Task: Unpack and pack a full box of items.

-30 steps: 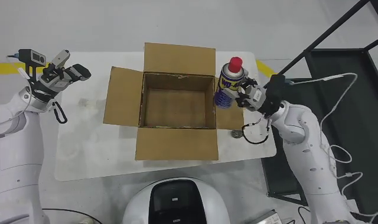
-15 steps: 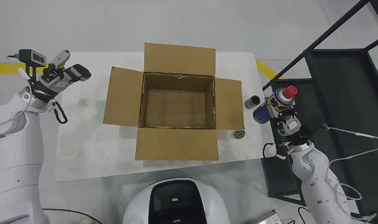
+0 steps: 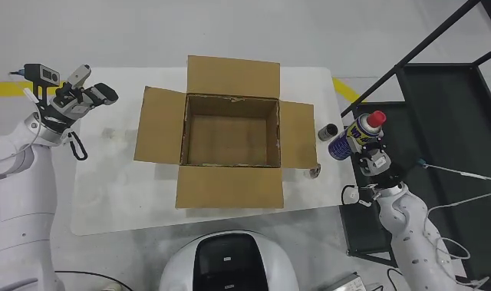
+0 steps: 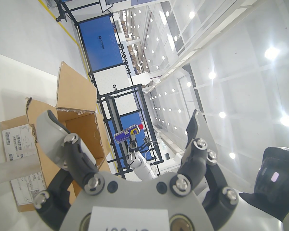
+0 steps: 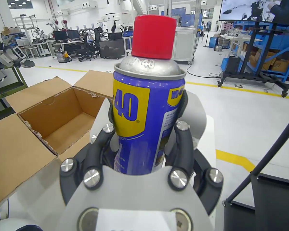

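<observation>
- i use the cardboard box as my landmark: it sits on the white table with its top open and all four flaps folded outward.
- the right gripper has its fingers clamped on the spray can, a blue and yellow can with a red cap, gripped around its upper body.
- the can is held off the surface, well out past the box's right flap, about over the table's edge and beside the black rack.
- the left gripper hangs well off the box's left flap, fingers spread apart with nothing between them.
- a small dark cylinder lies on the table between the box's right flap and the can.
- another small round piece sits just by the near corner of the box's right flap; i cannot tell what it is.
</observation>
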`<state>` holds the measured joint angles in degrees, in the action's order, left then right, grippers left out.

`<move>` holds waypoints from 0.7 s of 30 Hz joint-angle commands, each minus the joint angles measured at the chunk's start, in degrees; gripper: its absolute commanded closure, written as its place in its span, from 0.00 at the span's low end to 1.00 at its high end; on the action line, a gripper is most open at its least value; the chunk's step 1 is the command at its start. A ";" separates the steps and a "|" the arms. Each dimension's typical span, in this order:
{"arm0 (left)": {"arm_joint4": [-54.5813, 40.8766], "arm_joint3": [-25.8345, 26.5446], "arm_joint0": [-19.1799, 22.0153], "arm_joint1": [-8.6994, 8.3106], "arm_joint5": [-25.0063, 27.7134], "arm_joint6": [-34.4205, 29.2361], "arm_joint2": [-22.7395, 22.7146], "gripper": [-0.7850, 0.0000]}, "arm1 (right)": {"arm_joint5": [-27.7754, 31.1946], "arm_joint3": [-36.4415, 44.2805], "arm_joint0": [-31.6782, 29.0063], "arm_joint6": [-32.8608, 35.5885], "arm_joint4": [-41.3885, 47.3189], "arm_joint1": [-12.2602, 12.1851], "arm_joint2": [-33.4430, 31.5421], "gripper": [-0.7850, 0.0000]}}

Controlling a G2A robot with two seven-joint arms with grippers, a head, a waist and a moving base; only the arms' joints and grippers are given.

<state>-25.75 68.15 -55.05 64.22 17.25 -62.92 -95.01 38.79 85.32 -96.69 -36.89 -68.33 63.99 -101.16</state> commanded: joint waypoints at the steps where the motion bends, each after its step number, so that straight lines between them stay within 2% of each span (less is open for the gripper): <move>1: 0.00 0.00 0.00 0.00 0.00 0.00 0.00 0.00 | -0.99 -0.64 0.52 0.95 1.78 0.07 -0.29 1.00; 5: 0.00 0.00 0.00 0.00 0.00 0.00 0.00 0.00 | -1.99 -6.78 1.80 -1.70 2.69 0.25 -0.30 1.00; 12: 0.00 0.00 0.00 0.00 0.00 0.00 0.00 0.00 | -5.64 -26.53 7.13 -17.99 -0.73 1.66 5.40 1.00; 19: 0.00 0.00 0.00 0.00 0.00 0.00 0.00 0.00 | -11.90 -44.16 15.60 -29.22 -7.56 2.87 10.99 1.00; 21: 0.00 0.00 0.00 0.00 0.00 0.00 0.00 0.00 | -12.01 -48.55 17.92 -31.97 -8.13 3.17 12.02 1.00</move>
<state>-25.75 68.15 -55.05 64.22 17.25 -62.92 -95.01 26.75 39.57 -80.12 -67.30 -76.21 67.02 -89.64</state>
